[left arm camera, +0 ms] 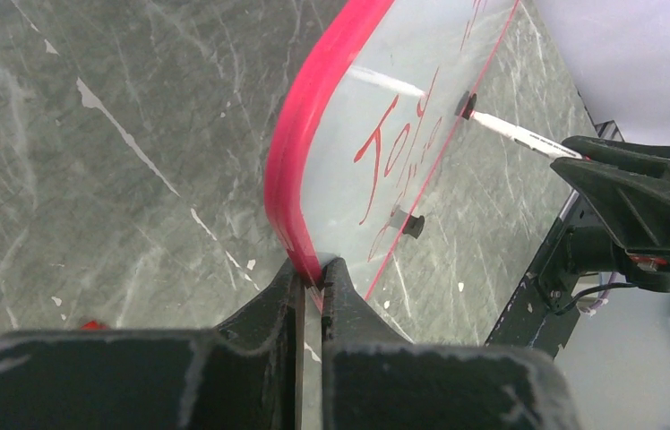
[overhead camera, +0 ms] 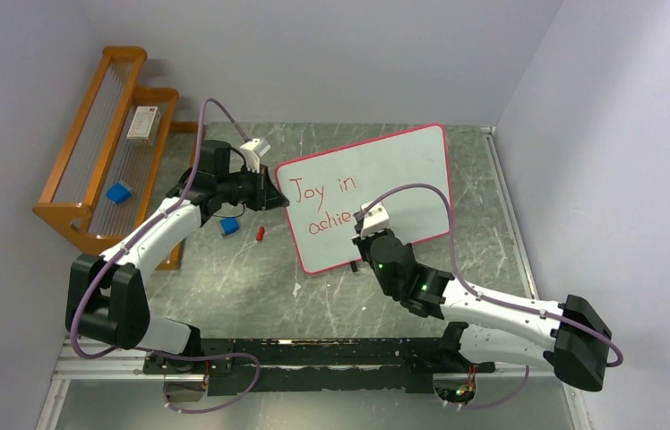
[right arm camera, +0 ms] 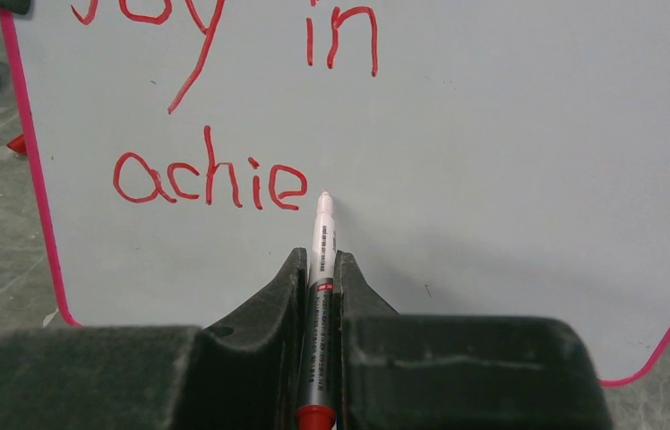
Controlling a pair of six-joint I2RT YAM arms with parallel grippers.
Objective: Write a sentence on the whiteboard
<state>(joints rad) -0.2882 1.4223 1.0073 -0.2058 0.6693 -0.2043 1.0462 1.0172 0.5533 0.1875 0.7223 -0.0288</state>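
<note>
Across the far half of the grey marbled table [overhead camera: 242,269], somewhat right of centre, sat the whiteboard [overhead camera: 394,170]: a big white rectangle with rounded corners and a thin red-pink border, turned a little so that its right side reached further back than its left. From above, a small black foot poked out under its near edge. Red handwriting ran over the left part of its face in two lines, "Joy in" on top and "achie" beneath, and the rest of the face was bare white. Against the left wall stood a wooden rack [overhead camera: 90,170] with wire shelves, carrying a white box [overhead camera: 142,125] on an upper step and a blue block [overhead camera: 118,193] lower down. From the left arm, the left gripper [left arm camera: 313,273] reached in, its fingers pinched tight on the pink rim at the board's left edge. From the near right came the right gripper [right arm camera: 321,260], its fingers closed hard around a marker [right arm camera: 323,224] with a white barrel and a red end. The marker's tip pointed at the board just right of the last "e" but was a little off the surface. On the bare table, left of the board, lay a small blue object [overhead camera: 229,227], and just beside it a tiny red cap [overhead camera: 261,233].
</note>
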